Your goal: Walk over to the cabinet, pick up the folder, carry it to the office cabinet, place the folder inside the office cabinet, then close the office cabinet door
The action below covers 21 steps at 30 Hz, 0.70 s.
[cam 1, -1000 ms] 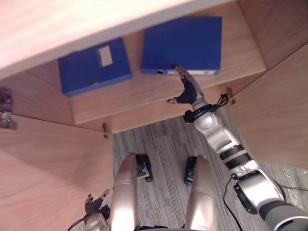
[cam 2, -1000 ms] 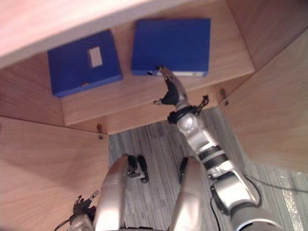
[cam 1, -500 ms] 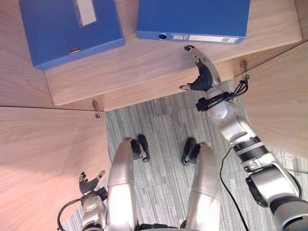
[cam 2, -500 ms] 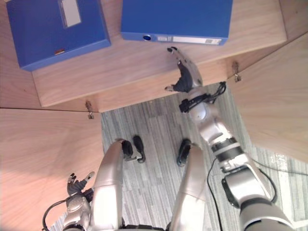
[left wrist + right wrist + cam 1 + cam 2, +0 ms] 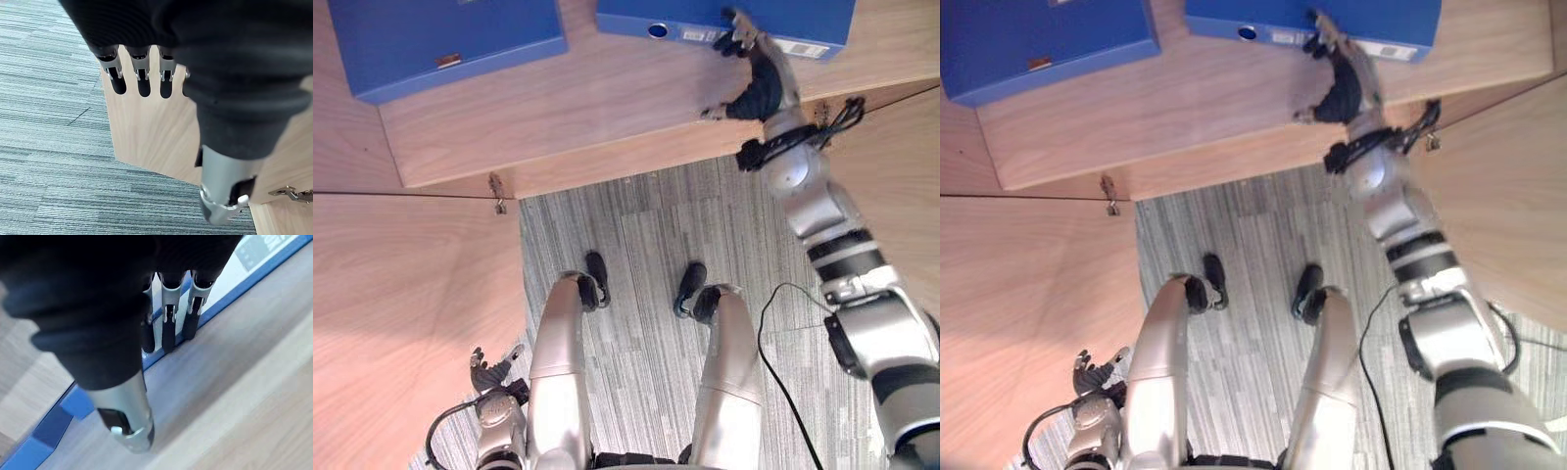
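The right hand reaches past the front edge of the cabinet shelf, open, with straight fingertips touching the spine of the blue folder. This folder lies flat toward the shelf's right edge. A second folder lies toward the left edge. The left hand hangs low, fingers relaxed.

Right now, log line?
phase: reaching to folder | right hand: open, fingertips on its spine | left hand: open, idle low | cabinet door: open

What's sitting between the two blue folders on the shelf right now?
Nothing: in the left eye view, only bare wood of the shelf separates the left folder from the right folder.
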Available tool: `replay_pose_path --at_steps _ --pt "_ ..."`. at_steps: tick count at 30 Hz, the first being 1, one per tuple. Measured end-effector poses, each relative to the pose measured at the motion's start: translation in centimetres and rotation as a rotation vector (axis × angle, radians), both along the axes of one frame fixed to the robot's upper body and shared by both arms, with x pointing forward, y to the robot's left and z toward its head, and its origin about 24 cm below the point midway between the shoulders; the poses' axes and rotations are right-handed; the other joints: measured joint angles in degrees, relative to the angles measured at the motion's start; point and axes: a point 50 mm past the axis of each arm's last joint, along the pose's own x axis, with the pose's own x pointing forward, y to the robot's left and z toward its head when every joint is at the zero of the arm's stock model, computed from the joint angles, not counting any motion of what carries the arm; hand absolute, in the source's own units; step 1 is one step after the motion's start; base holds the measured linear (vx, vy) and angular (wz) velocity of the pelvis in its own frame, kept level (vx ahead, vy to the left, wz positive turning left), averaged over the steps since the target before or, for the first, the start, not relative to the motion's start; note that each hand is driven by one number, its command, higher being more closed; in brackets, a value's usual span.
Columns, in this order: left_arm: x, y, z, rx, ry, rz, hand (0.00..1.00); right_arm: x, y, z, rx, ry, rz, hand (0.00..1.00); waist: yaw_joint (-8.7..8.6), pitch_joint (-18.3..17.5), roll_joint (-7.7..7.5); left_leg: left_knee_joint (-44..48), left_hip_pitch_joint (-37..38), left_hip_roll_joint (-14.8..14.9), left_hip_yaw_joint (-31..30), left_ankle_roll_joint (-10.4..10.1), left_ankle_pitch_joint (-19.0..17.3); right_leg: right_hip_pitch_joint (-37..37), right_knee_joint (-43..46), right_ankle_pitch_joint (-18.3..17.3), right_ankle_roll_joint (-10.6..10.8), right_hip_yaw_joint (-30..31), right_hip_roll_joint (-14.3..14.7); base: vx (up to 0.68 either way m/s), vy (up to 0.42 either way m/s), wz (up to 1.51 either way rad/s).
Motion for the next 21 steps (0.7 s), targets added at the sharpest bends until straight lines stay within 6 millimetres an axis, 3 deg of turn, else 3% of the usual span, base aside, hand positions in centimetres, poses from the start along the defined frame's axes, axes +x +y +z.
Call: replay_pose_path --at_steps 9,11,14,21 --pt "-0.1 0.3 0.2 -0.016 -0.022 0.035 0.0 1.3 -1.2 3.2 0.071 0.065 -0.079 0.0 -0.12 0.47 -0.07 -10.21 2.86 -1.23 -1.83 -1.28 6.24 4.12 -8.25 3.38 -1.39 -4.15 0.26 0.0 0.004 0.12" --pt "0.0 0.6 0.6 -0.018 -0.048 0.046 0.0 1.2 -1.2 4.5 0.059 0.052 -0.103 0.0 -0.25 0.73 -0.12 -14.65 4.87 -1.21 -1.98 -1.61 8.45 6.48 -12.46 5.35 -3.02 -5.53 1.04 0.0 0.0 0.0" --pt "0.4 0.8 1.3 -0.006 -0.086 0.044 0.0 1.0 -1.5 5.5 0.041 0.038 -0.119 0.0 -0.38 0.77 -0.17 -22.31 8.8 -1.58 -2.25 -2.21 12.25 10.56 -18.85 7.79 -3.86 -7.53 1.95 0.03 -0.015 0.08" --pt "0.2 1.4 2.2 0.018 -0.129 0.02 0.0 1.1 -2.4 5.7 0.03 0.074 -0.137 0.0 -0.48 0.73 -0.32 -36.74 18.33 -2.27 -3.07 -4.09 18.92 19.07 -28.6 10.69 -5.09 -10.83 3.84 0.07 -0.035 0.12"
